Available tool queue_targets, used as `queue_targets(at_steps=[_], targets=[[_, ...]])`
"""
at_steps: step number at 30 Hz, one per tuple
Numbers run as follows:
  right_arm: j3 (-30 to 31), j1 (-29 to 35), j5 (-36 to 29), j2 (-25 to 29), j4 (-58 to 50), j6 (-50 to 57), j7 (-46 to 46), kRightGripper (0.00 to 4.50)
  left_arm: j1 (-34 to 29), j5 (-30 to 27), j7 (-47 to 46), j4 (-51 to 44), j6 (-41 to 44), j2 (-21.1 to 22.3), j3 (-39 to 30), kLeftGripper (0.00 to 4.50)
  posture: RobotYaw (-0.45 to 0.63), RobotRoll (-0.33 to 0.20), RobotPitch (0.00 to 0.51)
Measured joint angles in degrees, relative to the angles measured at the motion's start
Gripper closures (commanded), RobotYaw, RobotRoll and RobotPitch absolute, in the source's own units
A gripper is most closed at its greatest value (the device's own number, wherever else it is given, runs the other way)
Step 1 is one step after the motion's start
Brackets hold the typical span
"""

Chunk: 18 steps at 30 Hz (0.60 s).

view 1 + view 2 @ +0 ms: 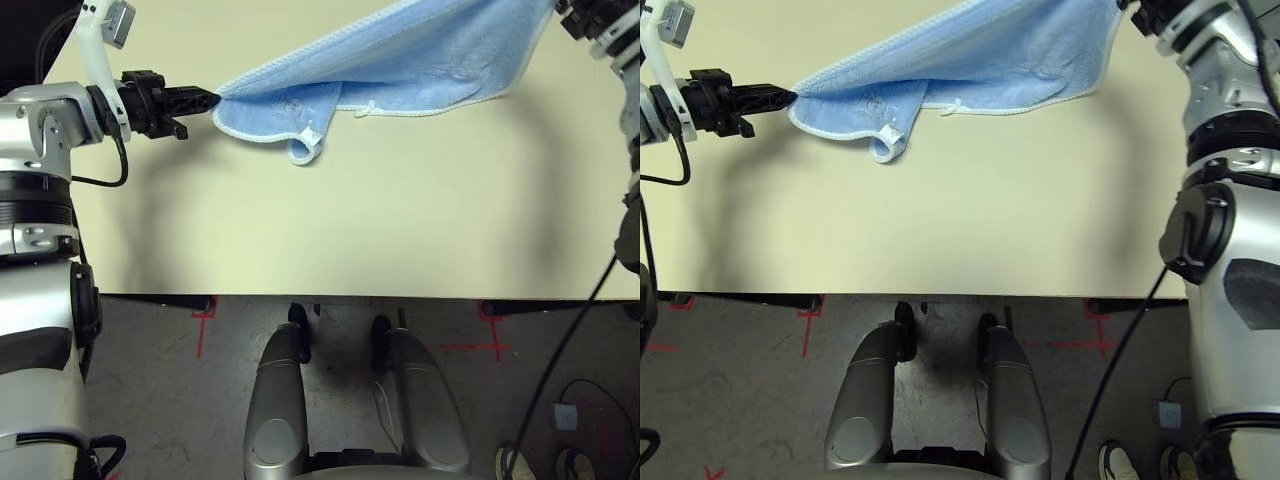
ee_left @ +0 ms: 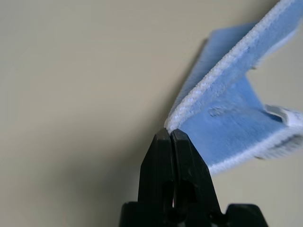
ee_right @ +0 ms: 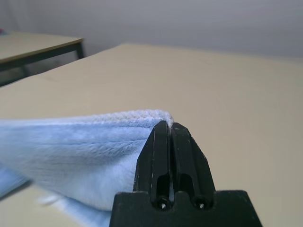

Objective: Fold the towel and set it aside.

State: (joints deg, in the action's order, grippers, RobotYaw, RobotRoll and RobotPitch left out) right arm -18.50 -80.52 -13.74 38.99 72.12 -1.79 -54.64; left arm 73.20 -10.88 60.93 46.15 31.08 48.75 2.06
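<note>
Silver forearms (image 1: pixel 40 120) end in black two-fingered grippers: left gripper (image 1: pixel 205 100), right gripper (image 3: pixel 166 127). A white bracket and black cables show at upper left.

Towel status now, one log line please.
light blue terry-cloth towel: stretched above beige table | left tool: shut on corner | right tool: shut on opposite edge | fold: hanging doubled

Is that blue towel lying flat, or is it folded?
Folded over and held up, not flat: the towel hangs doubled between the left end effector and the right end effector, both pinching its edge above the table.
</note>
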Motion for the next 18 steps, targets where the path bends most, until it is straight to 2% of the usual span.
queue_targets(at_steps=[4, 7, 10, 14, 18], targets=[[0.83, 0.22, -0.37, 1.37, -0.02, 10.65, -5.09, 4.5, 3.22, 3.87, -0.35, 6.5, -5.66, -0.24, 0.84, 4.48, 0.09, 0.0, 0.419], [3.49, 0.22, 1.43, 2.18, -0.01, 16.58, -9.28, 4.5, 4.07, 5.34, 0.2, 10.14, -6.2, -0.37, 1.07, 4.48, 0.09, 0.0, 0.43], [5.29, 0.22, 3.26, 2.18, -0.01, 17.62, -9.29, 4.5, 5.37, 6.4, 0.77, 13.47, -6.82, -0.75, 1.16, 4.48, 0.09, 0.0, 0.432], [6.64, 0.11, 4.67, 1.72, 0.0, 16.51, -7.35, 4.5, 7.59, 6.97, -2.83, 17.18, -9.88, -1.59, 0.29, 4.48, 0.09, 0.0, 0.44], [6.97, 0.06, 4.93, 1.28, 0.0, 17.97, -10.25, 4.5, 8.36, 7.43, -2.92, 18.91, -9.71, -1.53, -0.22, 4.48, 0.11, 0.0, 0.437]])
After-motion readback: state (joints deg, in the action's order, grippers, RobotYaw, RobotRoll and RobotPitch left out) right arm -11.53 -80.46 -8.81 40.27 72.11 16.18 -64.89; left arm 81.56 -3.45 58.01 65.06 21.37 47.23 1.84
